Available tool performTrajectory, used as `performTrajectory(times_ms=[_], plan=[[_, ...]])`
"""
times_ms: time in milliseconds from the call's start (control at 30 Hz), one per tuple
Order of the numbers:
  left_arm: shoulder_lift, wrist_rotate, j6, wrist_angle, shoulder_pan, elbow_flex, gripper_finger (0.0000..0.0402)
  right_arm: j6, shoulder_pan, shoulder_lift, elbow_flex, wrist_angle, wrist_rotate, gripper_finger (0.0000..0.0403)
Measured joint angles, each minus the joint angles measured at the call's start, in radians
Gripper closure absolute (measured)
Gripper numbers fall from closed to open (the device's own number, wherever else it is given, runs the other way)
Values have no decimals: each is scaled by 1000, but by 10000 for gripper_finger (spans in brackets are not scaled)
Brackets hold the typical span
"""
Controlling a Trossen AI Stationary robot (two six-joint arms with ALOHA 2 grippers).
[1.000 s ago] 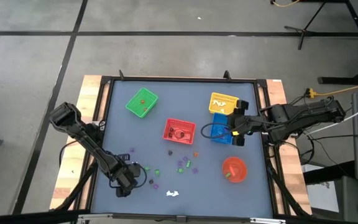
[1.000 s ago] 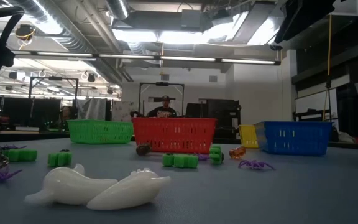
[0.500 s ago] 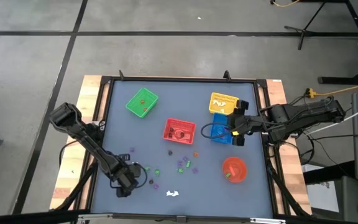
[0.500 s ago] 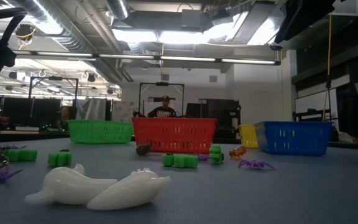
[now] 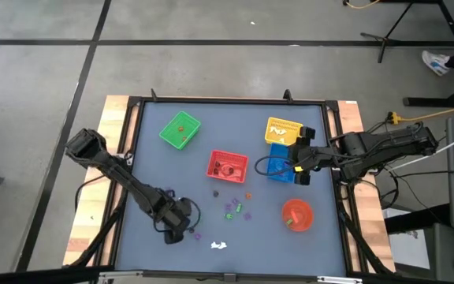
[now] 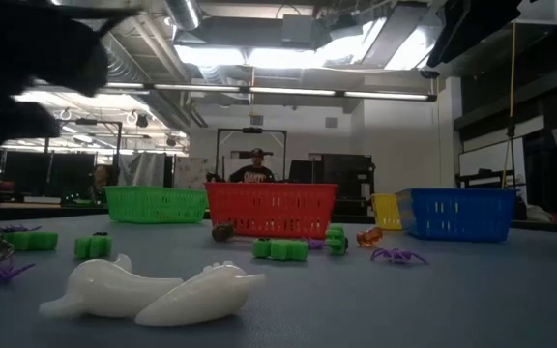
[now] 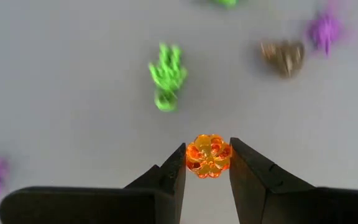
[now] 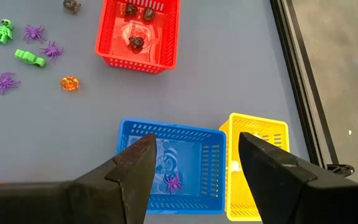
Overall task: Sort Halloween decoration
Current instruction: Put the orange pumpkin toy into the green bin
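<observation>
Grey desk [image 5: 156, 170] with wide bare margins, trinkets clustered near its front edge

Left pincer [image 7: 207, 163] pinches a ribbed translucent orange pumpkin [image 7: 208, 155] above the desk's front-left part, something only its wrist view shows; a green skeleton [image 7: 167, 76] and purple spider [image 7: 324, 28] lie beyond. Low view shows a white ghost [image 6: 153, 290] nearest. Farther back, right pincer [image 8: 192, 163] hangs spread over the blue basket [image 8: 169, 167], beside yellow basket [image 8: 257, 165], red basket [image 8: 138, 31] beyond
</observation>
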Motion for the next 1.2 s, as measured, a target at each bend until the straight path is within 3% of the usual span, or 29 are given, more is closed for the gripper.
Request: performTrajectory(times_ms=[167,467,900,1200], plan=[[0,-48,15,1,92,6,321,0,0,0,0,1,0,176],[-2,-125,205,3,293,7,321,0,0,0,0,1,0,176],[-3,-129,454,-1,568,11,321,0,0,0,0,1,0,176],[-4,-168,687,-70,725,178,321,-1,0,0,0,1,0,176]])
